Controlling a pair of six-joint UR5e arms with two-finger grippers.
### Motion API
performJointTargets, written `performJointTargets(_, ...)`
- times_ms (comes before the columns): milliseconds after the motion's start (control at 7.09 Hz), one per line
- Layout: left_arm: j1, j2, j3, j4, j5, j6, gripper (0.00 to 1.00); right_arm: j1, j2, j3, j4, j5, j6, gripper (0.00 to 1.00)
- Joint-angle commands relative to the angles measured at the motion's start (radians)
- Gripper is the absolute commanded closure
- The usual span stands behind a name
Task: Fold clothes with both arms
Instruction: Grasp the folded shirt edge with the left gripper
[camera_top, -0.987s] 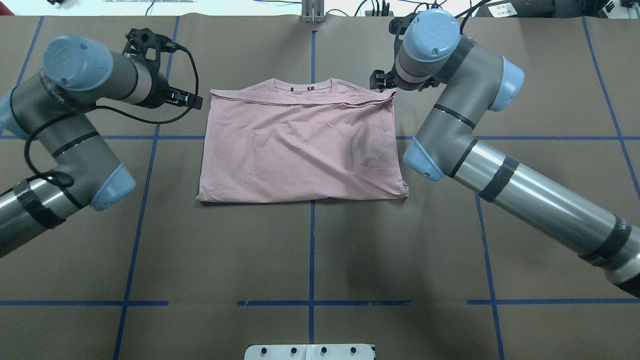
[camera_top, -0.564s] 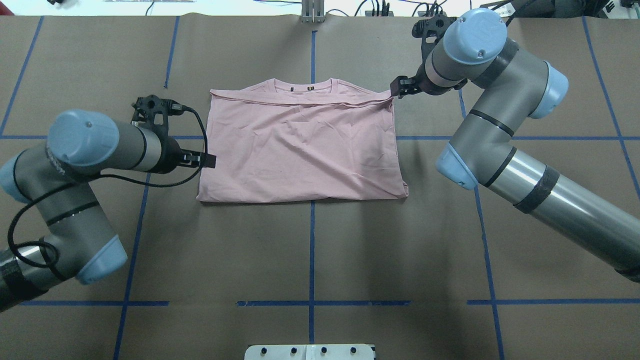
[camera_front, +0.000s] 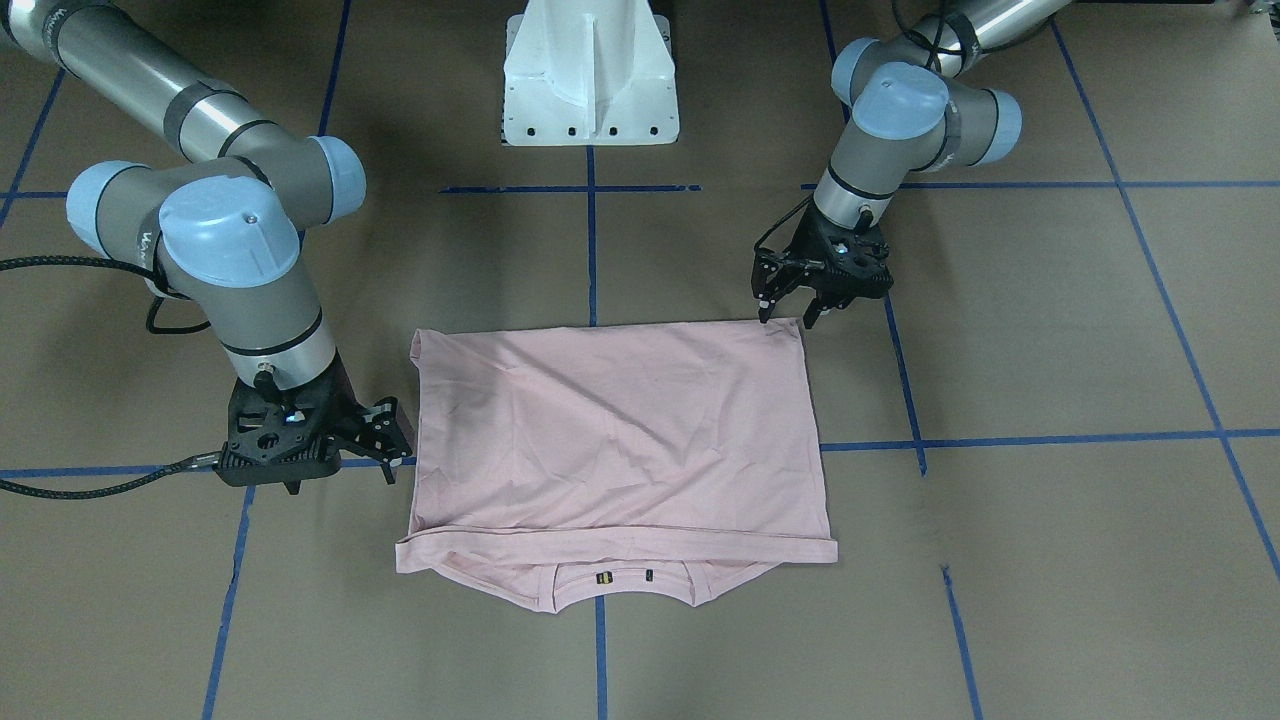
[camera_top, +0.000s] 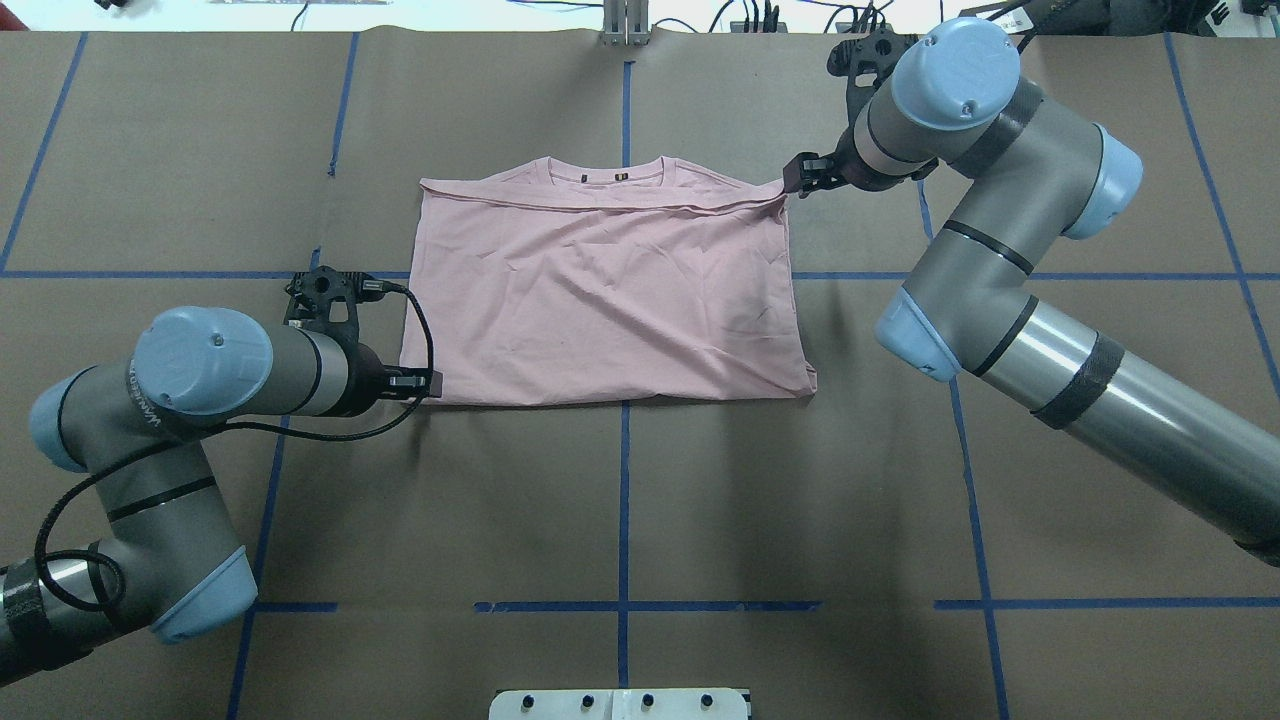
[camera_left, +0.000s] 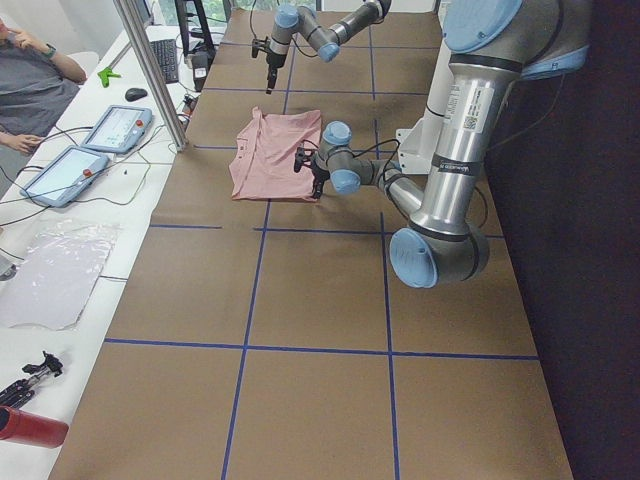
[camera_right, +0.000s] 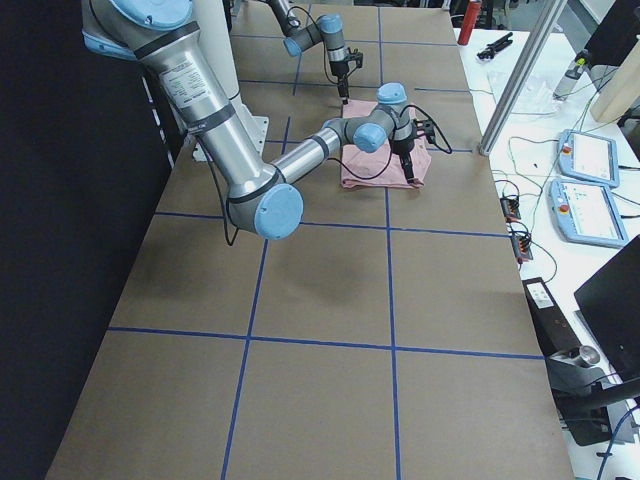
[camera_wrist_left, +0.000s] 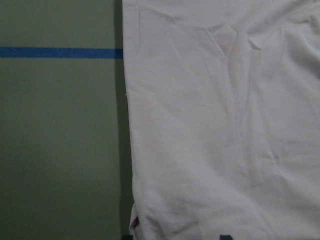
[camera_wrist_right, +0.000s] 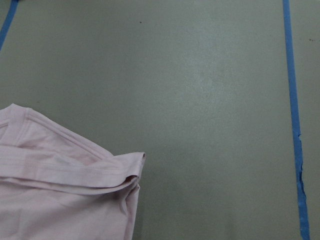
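Observation:
The pale pink T-shirt (camera_top: 600, 290) lies folded flat at the table's middle, plain side up. Its print is hidden. The ribbed collar and neck tags (camera_top: 620, 175) show at the far edge, and in the front-facing view (camera_front: 620, 577). My left gripper (camera_top: 428, 383) is open at the shirt's near-left corner; it also shows in the front-facing view (camera_front: 788, 315). The left wrist view shows the shirt's edge (camera_wrist_left: 215, 125) with bare table to its left. My right gripper (camera_top: 795, 180) is open just beside the far-right corner, which shows in the right wrist view (camera_wrist_right: 60, 190).
The table is covered in brown paper with blue tape lines (camera_top: 622, 500). The white pedestal (camera_front: 590, 70) stands at the robot's side. A metal post (camera_left: 150, 70), tablets (camera_left: 115, 128) and a person (camera_left: 30, 90) are along the far side.
My left gripper has moved from the shirt's far-left corner along the left edge to its near-left corner. My right gripper shifted slightly right and has stayed by the far-right corner.

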Motion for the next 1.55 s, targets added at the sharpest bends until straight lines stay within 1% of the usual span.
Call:
performJointTargets(0,0.001,0.002,0.007,0.004,0.001,0.000,0.35,0.000,-0.001,0.000,0.000,0.000,0.000,0.00)
performJointTargets(141,0.012,0.000,0.013,0.004,0.003,0.000,0.42,0.000,-0.001,-0.001,0.000,-0.002,0.000,0.00)
performJointTargets(423,0.032,-0.009,0.024,0.004,0.003,0.000,0.67,0.000,-0.004,-0.001,0.000,-0.002,0.000,0.00)
performJointTargets(564,0.034,-0.010,0.022,0.004,0.001,0.000,1.00,0.002,-0.004,-0.001,0.000,-0.002,0.000,0.00)
performJointTargets(846,0.031,-0.001,0.009,0.004,0.001,0.014,1.00,0.000,-0.004,-0.001,0.000,-0.002,0.000,0.00)
performJointTargets(987,0.017,-0.001,0.007,0.004,0.001,0.069,1.00,0.002,-0.005,-0.003,0.000,-0.003,0.000,0.00)
performJointTargets(1128,-0.015,0.025,0.009,0.002,0.001,0.162,1.00,0.000,-0.007,-0.003,0.000,-0.003,0.000,0.00)
performJointTargets(1269,-0.073,0.052,0.021,-0.006,0.000,0.307,1.00,0.000,-0.007,-0.003,0.000,-0.005,0.002,0.00)
performJointTargets(1410,-0.157,0.050,0.074,-0.010,-0.002,0.422,1.00,-0.001,-0.005,-0.003,0.000,-0.006,0.003,0.00)
